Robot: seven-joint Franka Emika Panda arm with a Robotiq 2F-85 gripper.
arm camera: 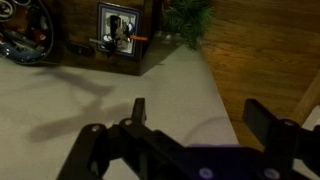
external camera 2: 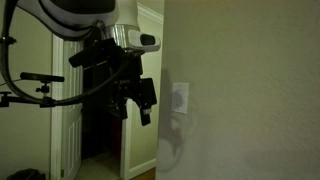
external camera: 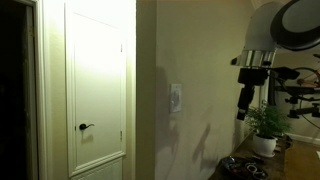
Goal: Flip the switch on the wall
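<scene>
The small white switch plate (external camera: 176, 97) sits on the plain beige wall (external camera: 200, 60); both also show in an exterior view, the switch (external camera 2: 180, 98) and the wall (external camera 2: 250, 90). My gripper (external camera: 242, 106) hangs in the air off the wall, clearly apart from the switch and at about its height. In an exterior view the gripper (external camera 2: 135, 109) is just beside the wall's corner, short of the switch. In the wrist view the gripper (arm camera: 200, 116) is open and empty, over a pale surface (arm camera: 100, 95). The switch is out of the wrist view.
A white panelled door (external camera: 97, 85) with a dark lever handle (external camera: 85, 127) stands beyond the wall corner. A potted plant (external camera: 266, 125) and a dark cabinet top with clutter (external camera: 245, 165) stand below the arm. A tripod with cables (external camera 2: 35, 85) is behind it.
</scene>
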